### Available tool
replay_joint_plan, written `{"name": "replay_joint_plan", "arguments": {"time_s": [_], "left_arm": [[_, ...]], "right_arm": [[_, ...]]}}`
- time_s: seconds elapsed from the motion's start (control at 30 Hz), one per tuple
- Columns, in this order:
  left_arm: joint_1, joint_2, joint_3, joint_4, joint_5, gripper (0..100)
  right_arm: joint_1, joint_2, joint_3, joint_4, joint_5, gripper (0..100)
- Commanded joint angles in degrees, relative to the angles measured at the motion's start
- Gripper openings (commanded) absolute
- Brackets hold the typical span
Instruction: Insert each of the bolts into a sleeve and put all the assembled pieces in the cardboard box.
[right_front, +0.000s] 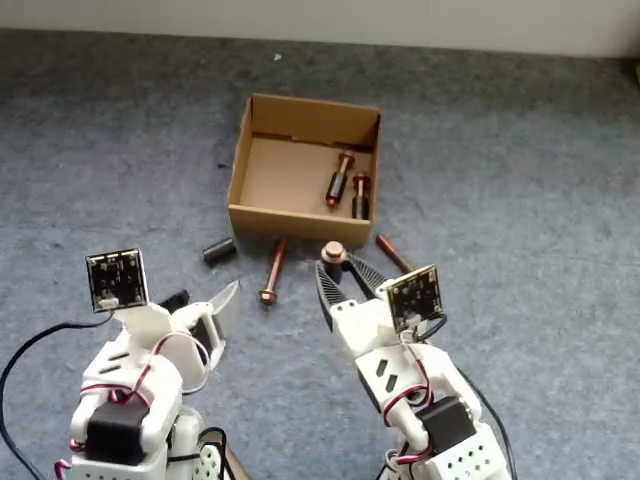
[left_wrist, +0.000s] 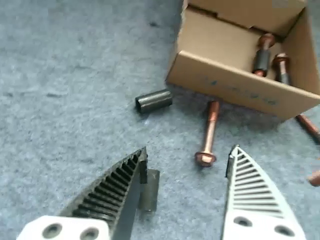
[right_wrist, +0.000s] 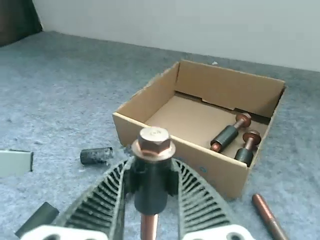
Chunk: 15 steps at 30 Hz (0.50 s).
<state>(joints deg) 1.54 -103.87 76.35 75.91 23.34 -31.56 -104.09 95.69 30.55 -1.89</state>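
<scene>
My right gripper (right_wrist: 151, 167) is shut on a black sleeve with a copper bolt (right_wrist: 153, 142) standing in it, head up, just in front of the cardboard box (right_front: 300, 218). Two assembled pieces (right_front: 340, 180) (right_front: 360, 196) lie in the box's right part. On the carpet before the box lie a loose bolt (right_front: 272, 270), a second bolt (right_front: 393, 252) and a loose sleeve (right_front: 219, 250). My left gripper (left_wrist: 190, 150) stands open above the carpet, the loose bolt's head (left_wrist: 205, 159) below and ahead of its fingertips. Another sleeve (left_wrist: 150, 189) lies below its dark finger (left_wrist: 117, 187).
Grey carpet covers the whole table, with free room left and right of the box. The box wall (left_wrist: 225, 82) stands just beyond the loose bolt. The two arms sit close together, the left arm's white finger (right_wrist: 15, 162) showing beside the right gripper.
</scene>
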Motion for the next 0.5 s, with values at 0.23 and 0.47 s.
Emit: {"name": "replay_joint_plan", "arguments": {"time_s": [0.23,0.47], "left_arm": [[-4.44,-0.48,11.47,-0.35,0.62,26],[-4.35,-0.48,18.07,-6.68,0.35,26]], "right_arm": [[1.71,3.91,-4.18,0.66,3.60,0.5],[1.89,25.27,-16.40,-8.22,3.96,0.5]]}}
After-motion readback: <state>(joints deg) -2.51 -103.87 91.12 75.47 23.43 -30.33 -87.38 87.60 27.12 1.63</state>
